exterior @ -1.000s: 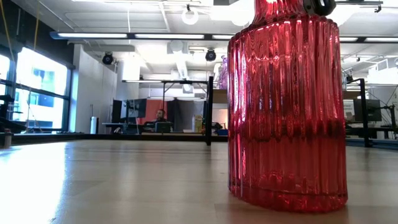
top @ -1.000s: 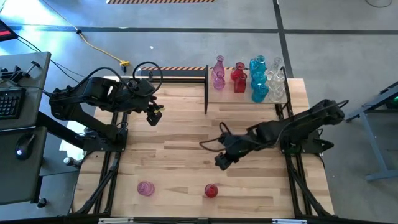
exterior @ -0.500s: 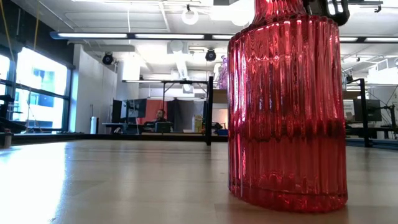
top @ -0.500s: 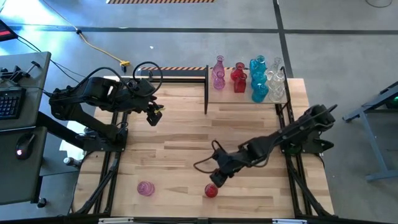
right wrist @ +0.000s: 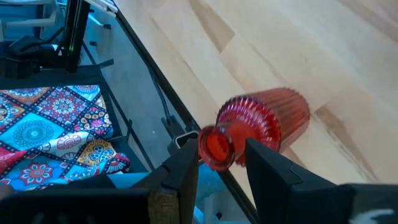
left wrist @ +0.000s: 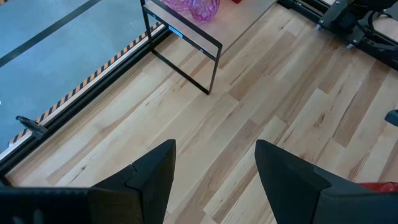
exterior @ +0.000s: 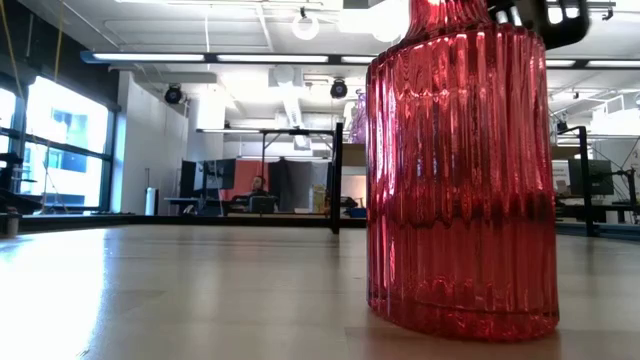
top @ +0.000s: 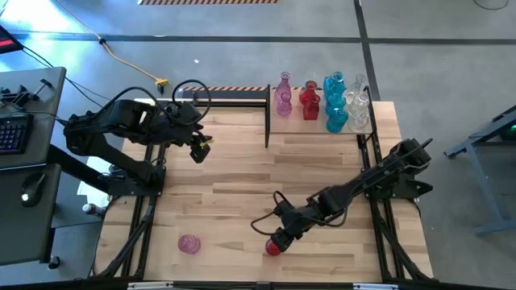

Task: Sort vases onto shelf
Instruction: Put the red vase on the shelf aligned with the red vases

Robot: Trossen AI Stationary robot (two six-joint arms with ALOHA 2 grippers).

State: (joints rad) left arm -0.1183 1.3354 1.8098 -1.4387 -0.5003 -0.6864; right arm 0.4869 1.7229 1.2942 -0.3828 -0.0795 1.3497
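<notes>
The right gripper [top: 278, 240] has swept down from mid-table to the red vase [top: 274, 247] near the front edge, at six o'clock. Its fingers [right wrist: 268, 167] stand narrow, either side of the neck, not yet pinching it, so a lift toward the shelf [top: 318, 122] at one o'clock looks next. Only the right wrist view shows that straddle; the low view shows the vase upright. The left gripper [top: 198, 151] waits at ten o'clock, half open. A pink vase [top: 189, 243] remains.

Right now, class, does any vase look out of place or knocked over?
None has fallen. Two stand off the shelf, near the table's front edge: a pink vase and a red ribbed vase, its neck between the right gripper fingers.
</notes>
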